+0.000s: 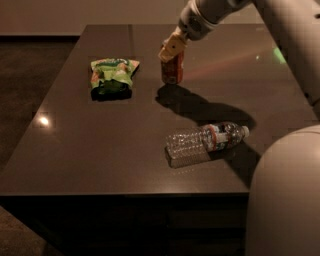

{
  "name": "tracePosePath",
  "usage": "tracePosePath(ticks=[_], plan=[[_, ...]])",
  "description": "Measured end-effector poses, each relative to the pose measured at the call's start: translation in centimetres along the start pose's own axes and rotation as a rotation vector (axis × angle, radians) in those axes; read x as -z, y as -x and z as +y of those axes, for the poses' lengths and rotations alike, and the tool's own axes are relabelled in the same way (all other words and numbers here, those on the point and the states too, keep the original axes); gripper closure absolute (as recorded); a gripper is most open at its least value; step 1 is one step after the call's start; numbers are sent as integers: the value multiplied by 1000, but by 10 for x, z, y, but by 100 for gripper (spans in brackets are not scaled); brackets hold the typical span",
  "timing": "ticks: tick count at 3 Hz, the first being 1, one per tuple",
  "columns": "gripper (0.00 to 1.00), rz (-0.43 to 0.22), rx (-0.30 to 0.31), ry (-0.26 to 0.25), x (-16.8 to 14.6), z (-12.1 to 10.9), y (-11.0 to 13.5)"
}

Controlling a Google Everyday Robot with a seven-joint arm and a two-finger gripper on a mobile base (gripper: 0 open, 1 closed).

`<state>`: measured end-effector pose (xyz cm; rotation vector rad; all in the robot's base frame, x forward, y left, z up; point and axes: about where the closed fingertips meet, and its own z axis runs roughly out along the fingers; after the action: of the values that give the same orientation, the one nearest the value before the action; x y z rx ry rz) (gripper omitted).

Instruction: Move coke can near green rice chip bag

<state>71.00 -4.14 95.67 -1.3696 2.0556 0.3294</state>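
**At the far middle of the desk point(100, 145): tool point(172, 50) clamped on the coke can point(173, 71)**

Up at the top of the can, the pale tool grips it from above, its fingers closed narrow around the rim. The arm point(210, 12) reaches in from the upper right, sloping down and leftward to the wrist, with a broad light-coloured link running off the right edge. The red can hangs slightly tilted under the tool; I cannot tell whether its base touches the desk, though a dark shadow spreads just below and to its right. I can't make out any lettering on the can.

Left of the can, near but apart, the green rice chip bag point(111, 77) lies flat, light green with orange-white print and a dark green lower part; its words are unreadable. Nearer the front edge, a clear plastic bottle point(205, 142) lies on its side, cap pointing right, with a reddish band on its label. The robot's rounded body point(285, 195) fills the lower right corner.
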Motion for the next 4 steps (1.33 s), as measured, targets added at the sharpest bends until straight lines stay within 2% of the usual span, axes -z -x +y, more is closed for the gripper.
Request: tracePosePath(ticks=[1, 2, 4], plan=[[100, -13, 55, 53, -18, 16, 23], [88, -12, 74, 96, -36, 26, 29], [41, -34, 85, 179, -58, 36, 23]])
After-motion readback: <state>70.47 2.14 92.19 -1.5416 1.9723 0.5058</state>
